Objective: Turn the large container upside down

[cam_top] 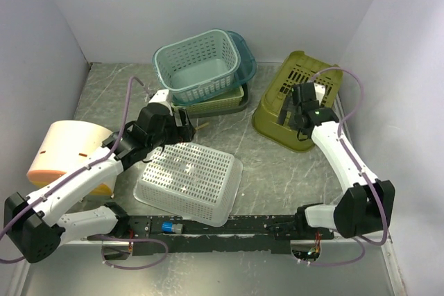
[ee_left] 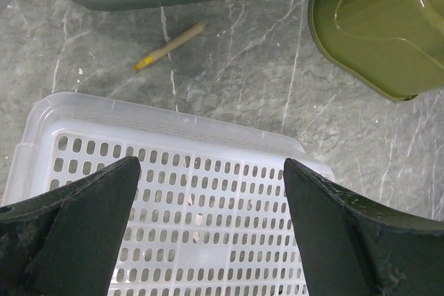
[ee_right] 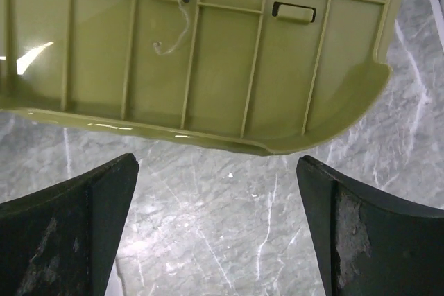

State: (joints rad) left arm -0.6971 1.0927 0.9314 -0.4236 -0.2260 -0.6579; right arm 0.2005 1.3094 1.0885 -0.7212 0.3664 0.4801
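Large container (cam_top: pixel 187 181) (white, translucent, perforated) is shown near the middle of the marbled table (cam_top: pixel 277 171), just in front of the arm bases, with its perforated base uppermost and its rim on the surface. An olive basket (cam_top: pixel 274 119) is seen tipped over at the right rear, well apart from the container. A teal basket (cam_top: pixel 198 64) is stacked with other baskets at the centre rear. A cream object (cam_top: pixel 66 147) is placed at the left. The left gripper (ee_left: pixel 209 166) is held over the container's rear edge, fingers spread wide, nothing between them. The right gripper (ee_right: pixel 216 161) is likewise spread, empty, beside the olive basket. A small stick (ee_left: pixel 170 46) lies between container and stack.
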